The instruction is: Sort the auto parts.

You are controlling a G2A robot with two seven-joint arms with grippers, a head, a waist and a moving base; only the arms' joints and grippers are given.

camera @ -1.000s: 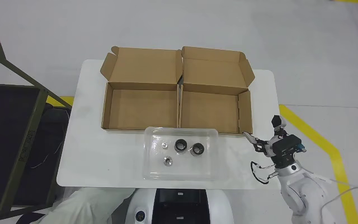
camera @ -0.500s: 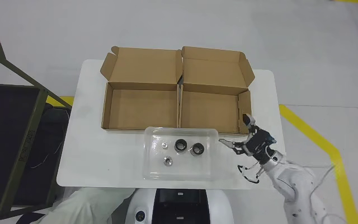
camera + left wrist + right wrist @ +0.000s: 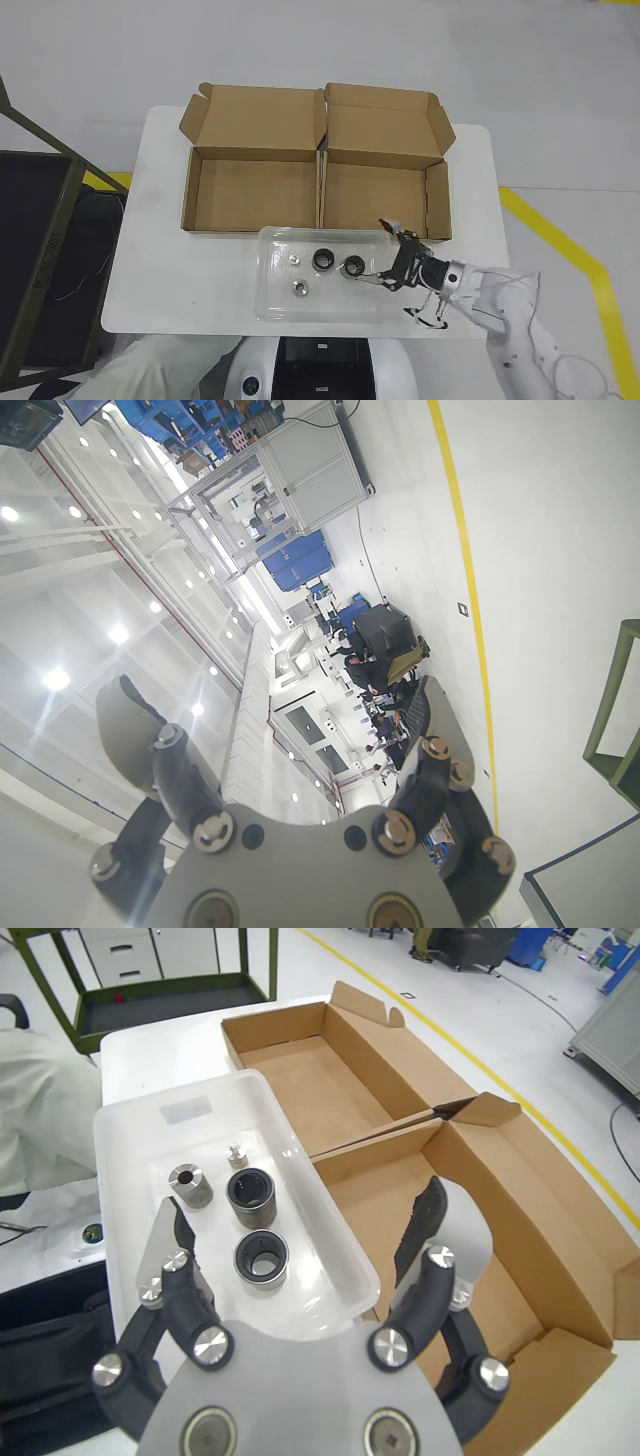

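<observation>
Right gripper (image 3: pixel 375 250): I find it at lower centre-right of the top view, over the right end of the clear tray (image 3: pixel 272 300). Its jaws are spread wide. One finger (image 3: pixel 366 275) hangs above the tray floor. The other (image 3: pixel 385 224) is up by the front wall of the right cardboard box (image 3: pixel 375 200). The right wrist view confirms this spread of the right gripper (image 3: pixel 300 1200), with the tray (image 3: pixel 310 1163) and the right cardboard box (image 3: pixel 500 1198) beneath the fingers.

Tray contents, four auto parts, all standing apart from one another:
- Black bearing (image 3: pixel 353 266) (image 3: pixel 261 1260), nearest the gripper, just beside the lower finger, not touched.
- Second black bearing (image 3: pixel 324 259) (image 3: pixel 251 1198), just left of the first.
- Small stud (image 3: pixel 294 258) (image 3: pixel 236 1156), further left.
- Steel cylinder (image 3: pixel 298 289) (image 3: pixel 190 1187), below the stud in the top view.

The tray sits at lower centre of the white table (image 3: pixel 150 250), directly below the two boxes. The left cardboard box (image 3: pixel 255 195) (image 3: pixel 325 1078) and the right one stand side by side, touching, flaps open.

Left gripper (image 3: pixel 272 690): I see its jaws spread, aimed at the room.
</observation>
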